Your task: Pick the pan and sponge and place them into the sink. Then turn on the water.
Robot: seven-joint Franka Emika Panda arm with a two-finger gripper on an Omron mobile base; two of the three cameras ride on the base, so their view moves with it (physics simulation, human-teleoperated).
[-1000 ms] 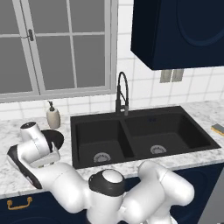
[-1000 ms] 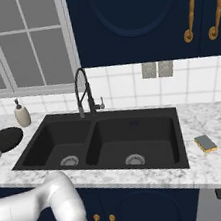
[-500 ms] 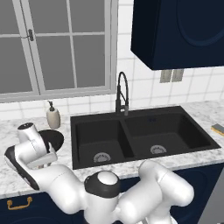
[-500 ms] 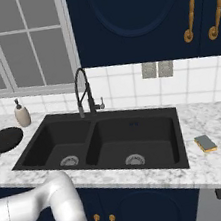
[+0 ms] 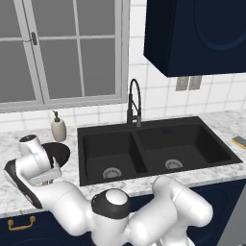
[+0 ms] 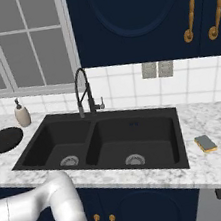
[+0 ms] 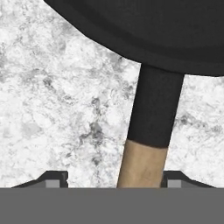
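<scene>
Down low over the frying pan (image 7: pixel 144 30), out on the marble tabletop (image 7: pixel 57 109) left of the sink (image 5: pixel 158 149). Tool (image 7: pixel 111 178) spread open, fingertips either side of the wooden handle (image 7: pixel 142 165), nothing gripped yet. Best to centre on the handle, close firmly, lift level to stop the heavy end swinging. Sponge (image 6: pixel 206 143) waiting far right of the sink. Faucet (image 6: pixel 83 92) dry, soap dispenser (image 5: pixel 58 128) just behind the pan, window above, navy cabinets overhead.

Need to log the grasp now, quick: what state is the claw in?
Claw: open, its tips on either side of the pan handle, not yet closed on it.
</scene>
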